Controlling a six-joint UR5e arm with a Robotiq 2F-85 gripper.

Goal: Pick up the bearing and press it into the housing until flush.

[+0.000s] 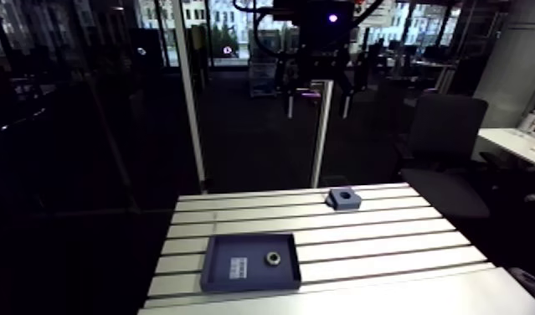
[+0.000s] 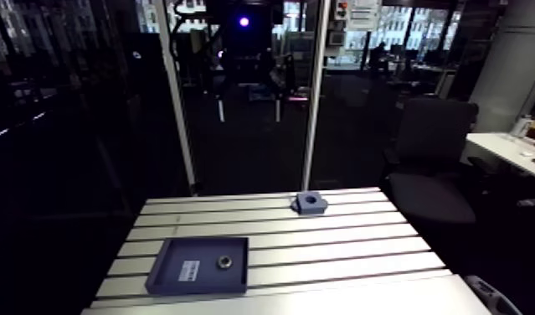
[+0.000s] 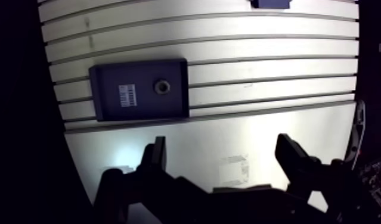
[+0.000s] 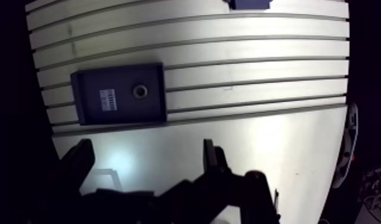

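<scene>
A small metal ring, the bearing, lies in a dark shallow tray near the table's front left; the wrist view shows the bearing beside a white label. The dark square housing with a round bore sits toward the table's far edge, apart from the tray. My gripper hangs high above the table's near strip, fingers wide apart with nothing between them. Bearing and tray lie ahead of the fingers and off to one side. The housing shows only at the far edge of the wrist view.
The slotted aluminium table runs between tray and housing. A smooth plain strip lies along the near edge under the gripper. A dark office chair stands off the table's right side, and a white post rises behind it.
</scene>
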